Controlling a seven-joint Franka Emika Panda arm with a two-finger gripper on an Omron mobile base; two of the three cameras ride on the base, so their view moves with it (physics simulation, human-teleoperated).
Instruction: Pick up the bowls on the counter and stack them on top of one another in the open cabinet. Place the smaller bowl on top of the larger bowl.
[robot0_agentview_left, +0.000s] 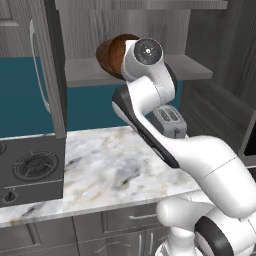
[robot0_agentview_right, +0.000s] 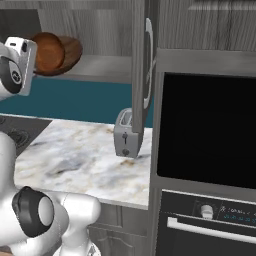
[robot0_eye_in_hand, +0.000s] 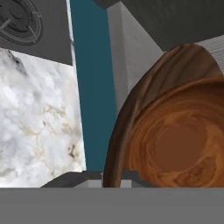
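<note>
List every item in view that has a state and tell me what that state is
Small reddish-brown wooden bowl: tipped on edge, nested inside the larger bowl.
Wide dark brown wooden bowl: held in the gripper at the cabinet shelf, tilted.
Two-finger gripper: shut on the larger bowl's rim.
Grey wood-grain wall cabinet: door open.
Silver toaster: upright on the marble counter, slots empty.
Black oven: door closed.

A teal wall (robot0_agentview_left: 20, 95) runs behind everything. Below it to the left lies a dark stovetop (robot0_agentview_left: 30, 170) with round burners, grey drawers (robot0_agentview_left: 125, 220) beneath. A silver toaster (robot0_agentview_right: 126, 134) stands right of the stovetop, and further right of that a black built-in oven (robot0_agentview_right: 207, 132) sits in grey wood-grain panelling.
</note>
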